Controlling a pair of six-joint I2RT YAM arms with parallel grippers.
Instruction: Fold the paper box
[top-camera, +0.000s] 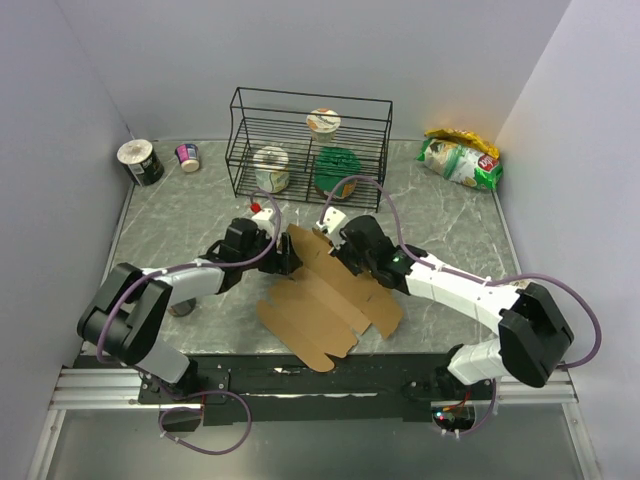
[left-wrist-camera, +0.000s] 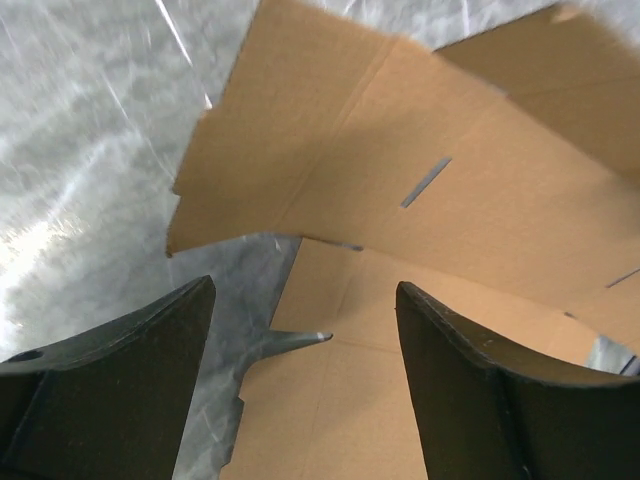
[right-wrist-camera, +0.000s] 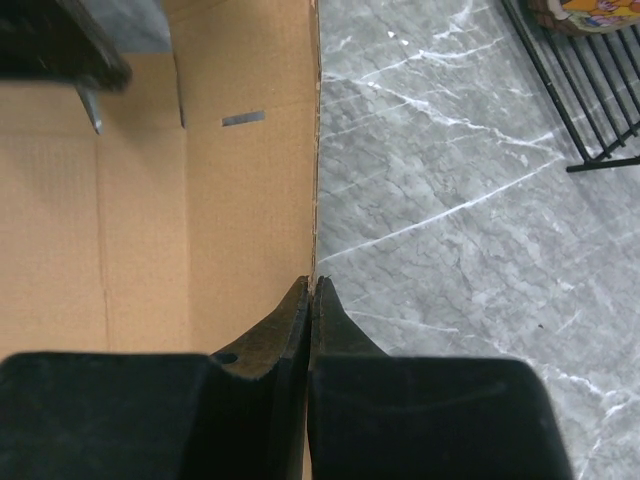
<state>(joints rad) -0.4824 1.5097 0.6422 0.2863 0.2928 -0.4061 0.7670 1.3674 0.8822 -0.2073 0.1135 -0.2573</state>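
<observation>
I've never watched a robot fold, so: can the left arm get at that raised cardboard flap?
Probably yes. The open left hand faces the raised flap of the paper box, nothing between them; the right hand pinches another edge, aside.

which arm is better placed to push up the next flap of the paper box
Likely the left. The left pincer is open, empty and faces a raised flap of the paper box. The right pincer is shut on that sheet's edge, busy holding it.

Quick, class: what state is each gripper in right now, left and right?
Left gripper: open, gripping nothing.
Right gripper: closed, pinching an edge of the paper box.
</observation>
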